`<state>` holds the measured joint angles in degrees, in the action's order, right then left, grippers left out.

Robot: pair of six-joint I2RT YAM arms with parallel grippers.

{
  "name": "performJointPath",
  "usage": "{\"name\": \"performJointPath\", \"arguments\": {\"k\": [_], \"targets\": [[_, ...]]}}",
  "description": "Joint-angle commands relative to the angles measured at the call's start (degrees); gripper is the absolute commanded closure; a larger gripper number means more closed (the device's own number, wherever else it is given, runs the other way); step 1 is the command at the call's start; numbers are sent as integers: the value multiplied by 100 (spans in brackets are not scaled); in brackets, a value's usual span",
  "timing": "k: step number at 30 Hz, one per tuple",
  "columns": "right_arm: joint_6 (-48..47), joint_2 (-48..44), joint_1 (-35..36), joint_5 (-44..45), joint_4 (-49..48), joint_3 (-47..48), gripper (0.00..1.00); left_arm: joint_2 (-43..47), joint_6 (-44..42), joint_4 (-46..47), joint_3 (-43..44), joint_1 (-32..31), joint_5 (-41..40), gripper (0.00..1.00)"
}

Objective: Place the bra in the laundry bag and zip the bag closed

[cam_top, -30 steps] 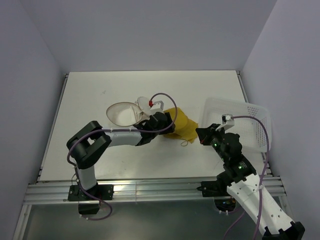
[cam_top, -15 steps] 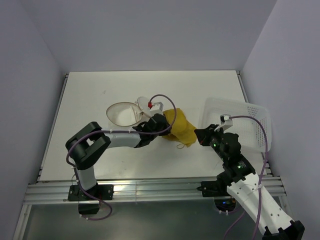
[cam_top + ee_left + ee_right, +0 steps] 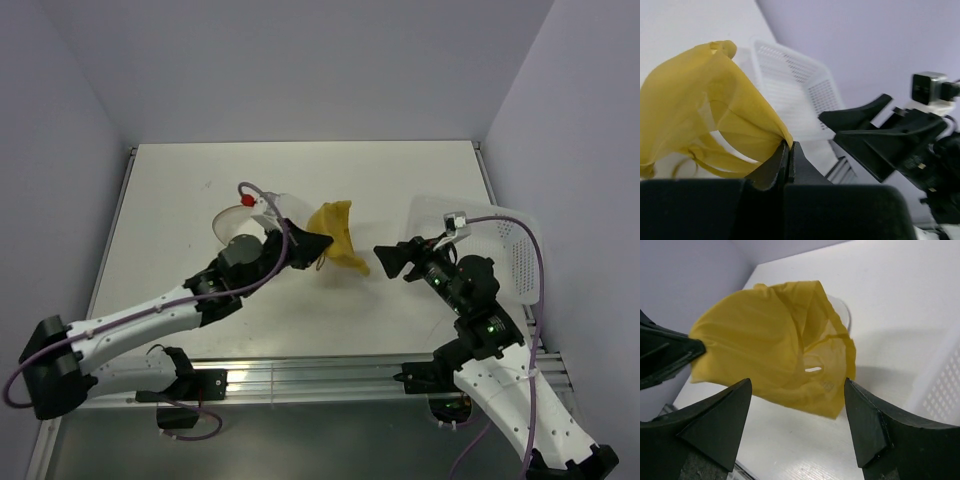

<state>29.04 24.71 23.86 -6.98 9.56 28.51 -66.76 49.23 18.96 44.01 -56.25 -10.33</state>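
- The left gripper [image 3: 788,150] has its jaws pinched tight on one corner of the bra [image 3: 335,232].
- The mustard-yellow fabric fans out from that pinch toward 3 o'clock. Seen from the left wrist, it billows open with a thin strap looped underneath.
- From above, the bra sits near the middle of the table [image 3: 180,190], a touch toward 3 o'clock. It looks lifted off the surface, with a shadow under its lower edge.
- The right gripper [image 3: 383,260] is at the bra's 4 o'clock, pointing at it with both jaws spread wide and nothing between them.
- In the right wrist view, the two dark fingers [image 3: 715,420] frame the cloth on either side, and I see no contact with it.
- The laundry bag [image 3: 225,220], white and rounded, lies on the table at the bra's 9 o'clock, partly hidden behind the left arm. The bra is outside it.
- I cannot make out the bag's zip from here.
- A white perforated basket [image 3: 515,250] stands at the 3 o'clock edge of the table, behind the right arm.
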Motion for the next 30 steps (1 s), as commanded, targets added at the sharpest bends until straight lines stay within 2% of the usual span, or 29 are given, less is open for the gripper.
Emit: {"name": "performJointPath", "arguments": {"k": [1,5,8,11,12,13,16,20,24,30], "targets": [[-494,113,31,-951,-384,435,19,750,-28,-243,-173,-18,303,100],[-435,375,49,-2478,-876,734,19,1690,-116,-630,-191,-18,497,100],[-354,849,347,-3063,-1378,988,18,2122,-317,-735,-182,-18,681,100],[-1055,1123,1294,-2618,-1080,1418,16,2473,-222,-1008,-147,-18,532,100],[-1302,1246,1601,-1928,-810,1533,15,2553,-160,-1113,-130,-18,445,100],[-1826,1316,2170,-1651,-702,1648,14,2615,-99,-1314,-95,-18,348,100],[-2568,1597,2824,-850,-754,1850,12,2817,139,-1448,-103,-18,215,100],[-3096,2063,3055,-532,-842,2070,12,2967,280,-1579,-59,-18,355,100],[-3377,2170,3125,-673,-1210,2018,12,3072,367,-1772,11,-18,470,100],[-3580,2389,3134,-664,-1193,2167,15,3152,666,-1764,55,-18,829,100]]}}
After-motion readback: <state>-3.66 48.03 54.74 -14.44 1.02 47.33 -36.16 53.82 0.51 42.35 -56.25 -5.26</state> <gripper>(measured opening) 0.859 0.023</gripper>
